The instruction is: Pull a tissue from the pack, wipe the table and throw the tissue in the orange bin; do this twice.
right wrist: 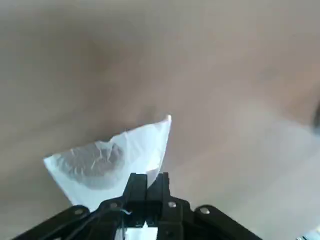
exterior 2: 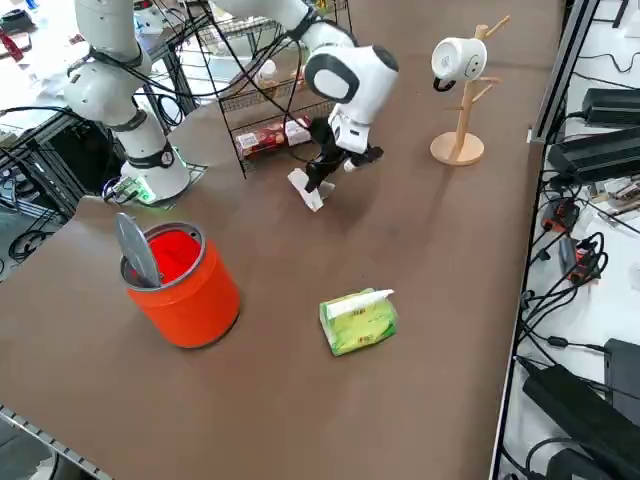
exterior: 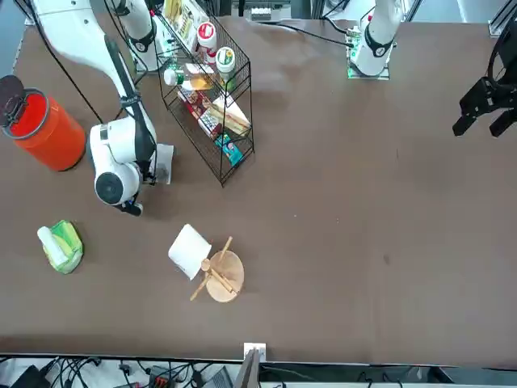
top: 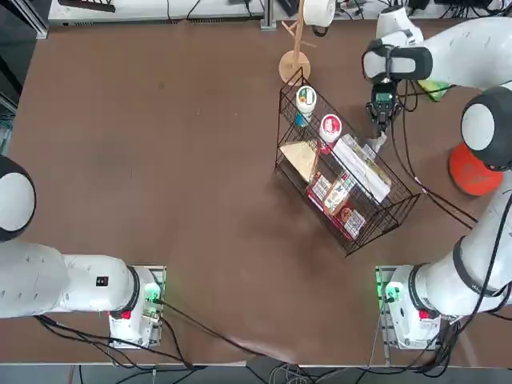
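Observation:
My right gripper (right wrist: 147,181) is shut on a white tissue (right wrist: 110,156), which hangs over the dark-brown table (top: 160,160). Seen from overhead, the gripper (top: 382,128) points down just to the right of the wire basket, with the tissue (top: 374,147) under it. From the right side, the tissue (exterior 2: 306,190) hangs above the tabletop below the gripper (exterior 2: 318,176). The green pack (exterior 2: 358,320), with a white tuft on top, lies apart from the gripper, towards the table's right edge. The orange bin (exterior 2: 180,285) stands beside the pack with its grey lid tipped up.
A black wire basket rack (top: 344,176) with cups and boxes stands close to the left of the gripper. A wooden stand (top: 294,64) carrying a white mug is at the far edge. Cables trail from the right arm across the table near the bin (top: 474,170).

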{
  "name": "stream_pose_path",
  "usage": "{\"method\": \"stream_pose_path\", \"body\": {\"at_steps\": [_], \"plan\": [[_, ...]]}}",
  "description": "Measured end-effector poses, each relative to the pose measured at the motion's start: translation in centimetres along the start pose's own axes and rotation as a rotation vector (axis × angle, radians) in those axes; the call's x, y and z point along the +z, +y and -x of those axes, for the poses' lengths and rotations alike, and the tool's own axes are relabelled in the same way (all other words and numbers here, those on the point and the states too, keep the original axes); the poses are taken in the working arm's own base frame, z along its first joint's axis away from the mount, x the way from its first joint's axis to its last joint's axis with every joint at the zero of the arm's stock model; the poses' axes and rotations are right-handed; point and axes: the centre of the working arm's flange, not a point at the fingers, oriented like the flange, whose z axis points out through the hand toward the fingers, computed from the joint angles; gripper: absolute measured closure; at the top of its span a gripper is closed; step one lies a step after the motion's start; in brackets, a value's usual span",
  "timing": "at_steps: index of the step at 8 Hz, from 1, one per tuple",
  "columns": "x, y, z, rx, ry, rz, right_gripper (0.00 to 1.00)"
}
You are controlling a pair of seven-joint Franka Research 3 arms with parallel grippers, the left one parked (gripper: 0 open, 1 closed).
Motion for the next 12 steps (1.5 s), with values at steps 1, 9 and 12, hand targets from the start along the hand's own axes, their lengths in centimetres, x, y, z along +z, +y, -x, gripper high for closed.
{"method": "stream_pose_path", "body": {"at_steps": [1, 9, 12], "plan": [[-1.8, 0.2, 0.1, 0.002, -0.003, 0.004, 0.99], [-10.3, 2.7, 1.5, 0.03, -0.017, 0.016, 0.99], [-14.6, 6.6, 3.9, 0.016, -0.008, 0.036, 0.99]]}}
